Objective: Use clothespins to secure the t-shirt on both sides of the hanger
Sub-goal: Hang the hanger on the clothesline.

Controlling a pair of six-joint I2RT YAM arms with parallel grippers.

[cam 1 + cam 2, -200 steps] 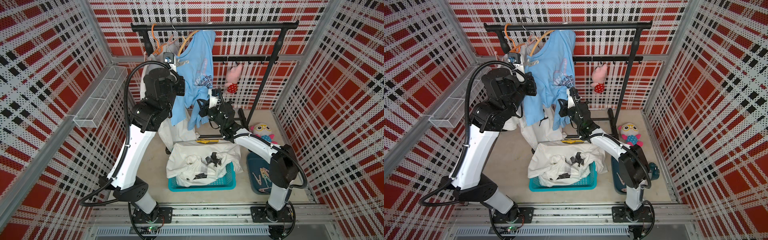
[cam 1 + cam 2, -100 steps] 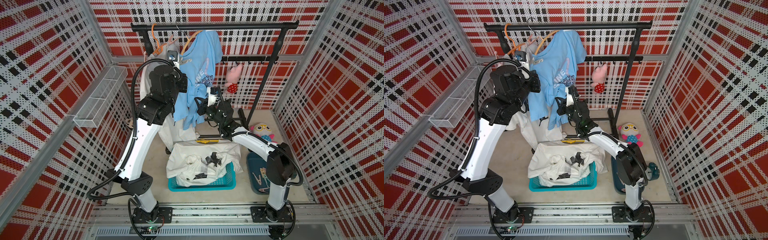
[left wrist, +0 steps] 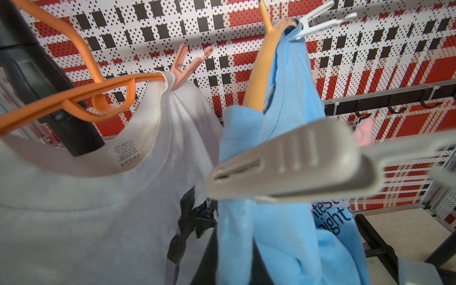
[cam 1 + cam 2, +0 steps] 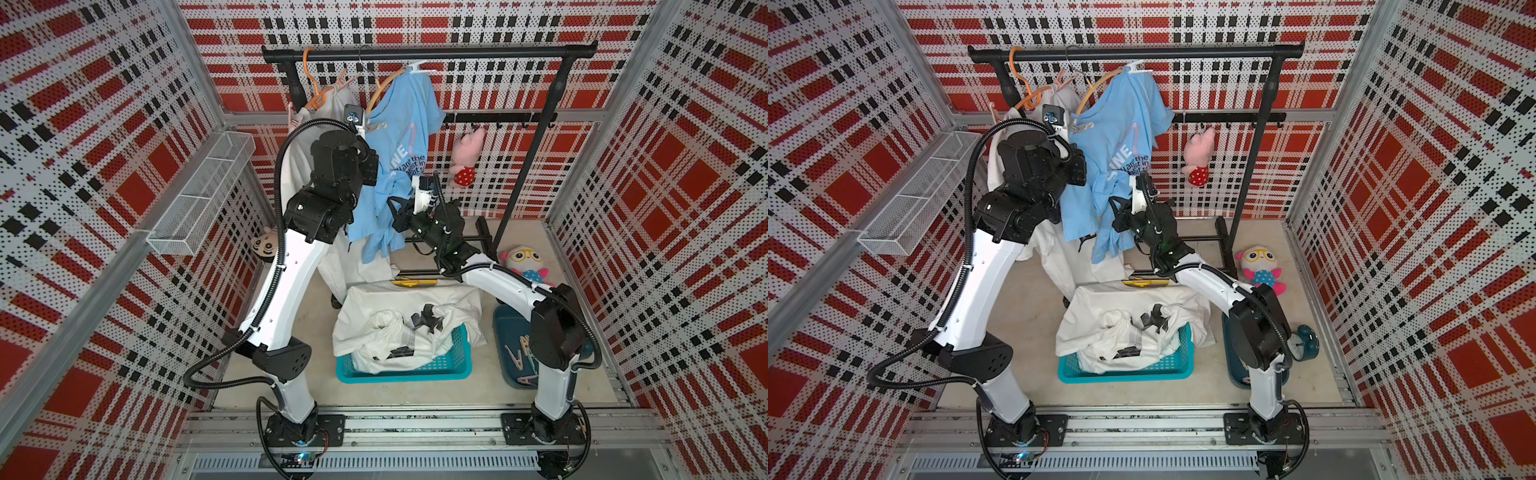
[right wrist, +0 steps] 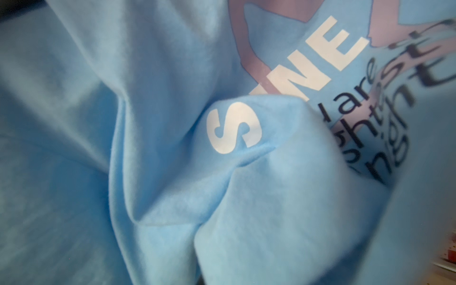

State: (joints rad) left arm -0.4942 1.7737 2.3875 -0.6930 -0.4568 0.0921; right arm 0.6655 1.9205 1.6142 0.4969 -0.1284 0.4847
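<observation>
Clothespins [image 4: 513, 354] lie spare in the tray [image 4: 500, 320] by the right arm; right gripper [image 4: 397, 212], reaching forward, clamps the blue t-shirt [image 4: 407, 104] at its bunched front; left gripper [image 4: 362, 126], raised high, pinches a beige clothespin [image 3: 296, 160] near the unpinned shoulder of the hanger [image 3: 261, 69]; far shoulder already bears a white clothespin [image 3: 307, 28], so one remains

You have beige floor [image 4: 399, 395] carrying everything. Centre: teal basket [image 4: 453, 362] heaped with white garments [image 4: 386, 332]. Just behind it, flat yellow item [image 4: 411, 283]. On robot's right: dark teal tray [image 4: 504, 328] holding clothespins [image 4: 515, 353], teal alarm clock [image 4: 1304, 343] just beside tray, owl plush [image 4: 523, 264] further back, near black rack foot [image 4: 484, 231].
</observation>
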